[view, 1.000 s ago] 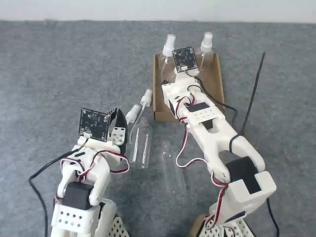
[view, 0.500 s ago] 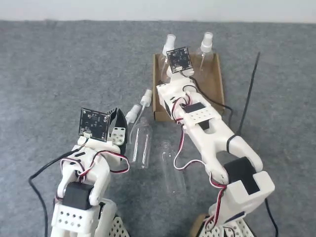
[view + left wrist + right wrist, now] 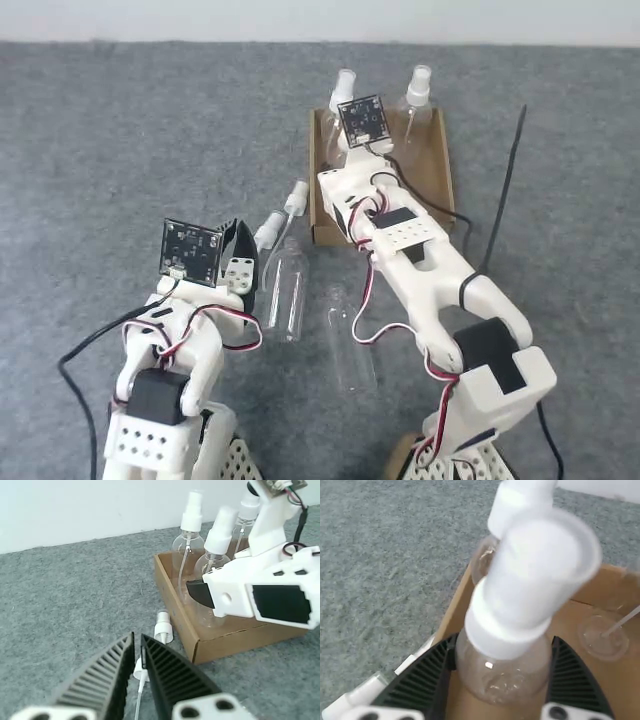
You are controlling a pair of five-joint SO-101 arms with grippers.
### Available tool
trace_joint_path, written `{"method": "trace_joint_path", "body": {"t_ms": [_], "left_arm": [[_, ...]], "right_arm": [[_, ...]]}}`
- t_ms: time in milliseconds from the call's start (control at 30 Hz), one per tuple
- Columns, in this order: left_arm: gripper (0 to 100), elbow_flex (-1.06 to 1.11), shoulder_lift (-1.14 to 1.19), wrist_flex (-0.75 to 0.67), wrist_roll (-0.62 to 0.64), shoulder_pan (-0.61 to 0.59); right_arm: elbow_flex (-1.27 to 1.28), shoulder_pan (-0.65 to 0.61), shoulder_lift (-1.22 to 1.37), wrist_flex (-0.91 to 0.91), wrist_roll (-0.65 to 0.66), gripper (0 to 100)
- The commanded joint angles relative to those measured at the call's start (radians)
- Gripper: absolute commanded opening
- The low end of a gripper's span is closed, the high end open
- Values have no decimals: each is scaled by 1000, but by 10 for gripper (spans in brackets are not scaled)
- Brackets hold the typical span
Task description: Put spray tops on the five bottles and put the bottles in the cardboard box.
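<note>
Right gripper (image 3: 505, 647) is around a capped bottle (image 3: 500, 677), jaws at the shoulder just under the top. It's at the box (image 3: 438, 170), upper centre of the high view; can't tell if the base is down yet. Two more capped bottles (image 3: 417, 90) stand at the box's far end.

Left gripper (image 3: 138, 639) is lower left, jaws almost together. A loose top (image 3: 270, 232) sits at the tips; can't tell if it's pinched. Second top (image 3: 297, 195) is just beside the box wall. Two open bottles (image 3: 285, 285) lie on the carpet (image 3: 120, 130) mid-frame.

Handling guess: thin, empty plastic, so light, slick, prone to rolling and squashing. Grip neck or shoulder with a light squeeze. Hold tops by the collar, not the dip tube.
</note>
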Motion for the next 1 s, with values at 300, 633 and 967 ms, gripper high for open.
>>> {"method": "trace_joint_path", "body": {"t_ms": [300,633,967], "left_arm": [[13,-13,-15,-29,5,-5],[13,-13,-15,-29,5,-5],[13,-13,-15,-29,5,-5]], "right_arm": [[-68,22,-21,-13,12,20],[-64,16,-21,-12,8,20],[-63,16,-21,-5,6,145]]}}
